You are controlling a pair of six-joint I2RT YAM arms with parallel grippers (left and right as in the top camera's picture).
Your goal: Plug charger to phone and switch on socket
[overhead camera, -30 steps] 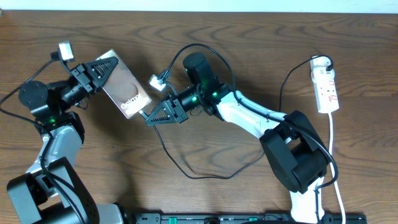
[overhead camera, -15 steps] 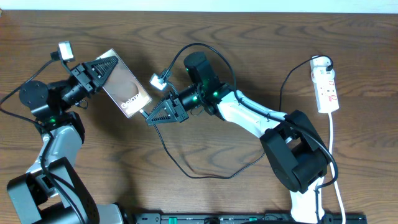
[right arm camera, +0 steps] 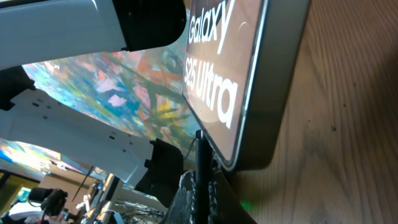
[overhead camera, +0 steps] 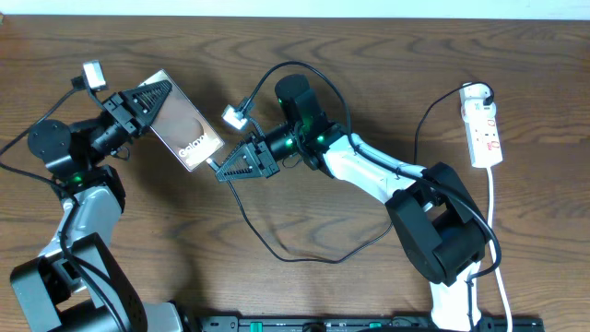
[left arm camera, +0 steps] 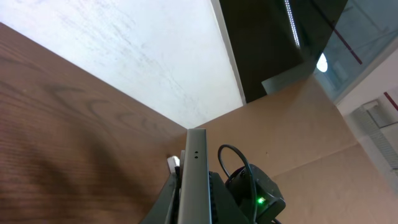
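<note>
Mid plug-in, I'd say: left end effector (overhead camera: pixel 162 91) clamped on the phone (overhead camera: pixel 184 134), right end effector (overhead camera: pixel 219 171) pinching the charger (overhead camera: pixel 277 256) tip just at the phone's lower edge. Next needs a dead-straight push in. The socket (overhead camera: pixel 484 129) sits well to the right of it.

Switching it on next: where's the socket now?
In the overhead view, the socket lies at the far right, past the right arm, its white cord trailing toward the near edge.

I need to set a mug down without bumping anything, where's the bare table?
Bare wood: near side, between the left arm and the slack loop of the charger; and far side, between the right arm and the socket. Crowded at centre-left, where the left pincer holds the phone and the right pincer holds the charger's tip at its lower edge.
</note>
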